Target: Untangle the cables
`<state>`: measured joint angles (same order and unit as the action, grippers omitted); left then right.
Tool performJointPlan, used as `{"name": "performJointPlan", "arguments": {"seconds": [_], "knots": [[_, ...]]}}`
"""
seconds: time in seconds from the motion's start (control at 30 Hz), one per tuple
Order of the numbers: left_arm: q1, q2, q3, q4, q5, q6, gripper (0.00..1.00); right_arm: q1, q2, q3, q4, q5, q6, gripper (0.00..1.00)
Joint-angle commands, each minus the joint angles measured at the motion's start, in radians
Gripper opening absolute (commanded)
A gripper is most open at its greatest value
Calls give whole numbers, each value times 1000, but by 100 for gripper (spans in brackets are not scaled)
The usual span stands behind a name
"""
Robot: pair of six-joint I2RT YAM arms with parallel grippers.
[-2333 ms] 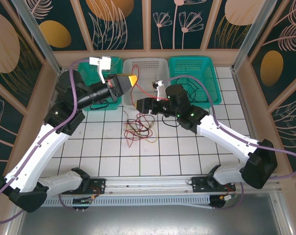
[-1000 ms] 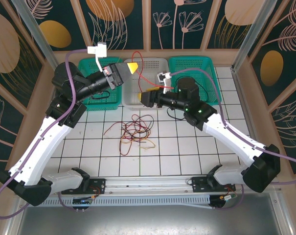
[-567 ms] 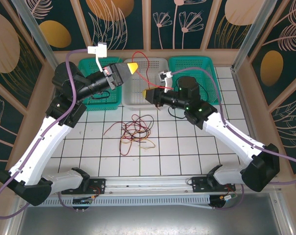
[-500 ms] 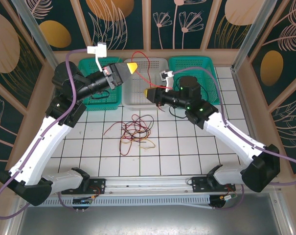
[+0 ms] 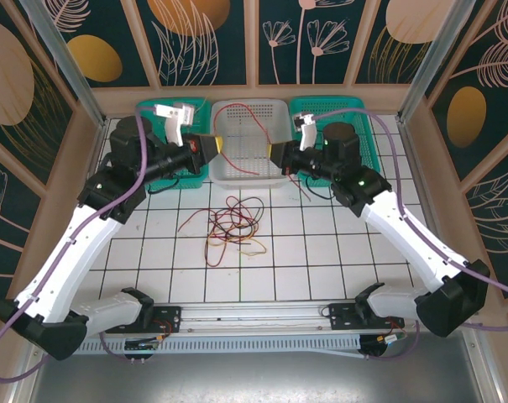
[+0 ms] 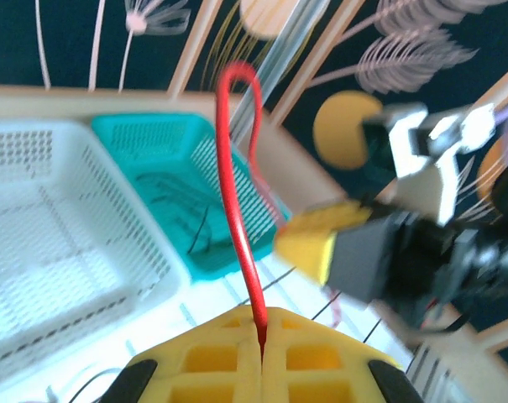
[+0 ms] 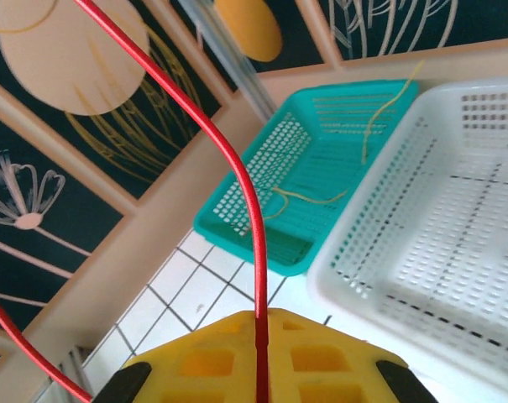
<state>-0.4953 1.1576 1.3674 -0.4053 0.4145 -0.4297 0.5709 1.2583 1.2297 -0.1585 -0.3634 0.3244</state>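
**Red cable pinched at both ends**

Left and right jaws are both clamped shut on the red cable [image 6: 235,193], which arches above the white basket [image 5: 254,143]. The other cables [image 5: 233,222] lie tangled on the worktop [image 5: 321,252] just before the basket. They look thin, limp, light and probably slippery, so grip near the ends.

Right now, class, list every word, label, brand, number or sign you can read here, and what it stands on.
No readable text anywhere.
The white basket, the tiled table, the red cable and the left hand and right hand shut on it bear no writing; the small white fittings by the wrists are too small to tell.
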Motion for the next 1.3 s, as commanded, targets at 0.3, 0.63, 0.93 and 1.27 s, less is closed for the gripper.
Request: {"name": "performJointPlan", "arguments": {"seconds": [0.3,0.63,0.93,1.27], "knots": [[1,113,-76,-262,-17,237,0,-19,284,448,-316,152,-95,4],[1,81,-142,-171,-157,181,37,-19,470,724,-423,156,-77,3],[3,-125,-270,75,-429,16,76,-46,580,872,-446,137,-34,4],[3,-253,-321,147,-618,-101,95,-66,680,920,-390,83,48,4]]}}
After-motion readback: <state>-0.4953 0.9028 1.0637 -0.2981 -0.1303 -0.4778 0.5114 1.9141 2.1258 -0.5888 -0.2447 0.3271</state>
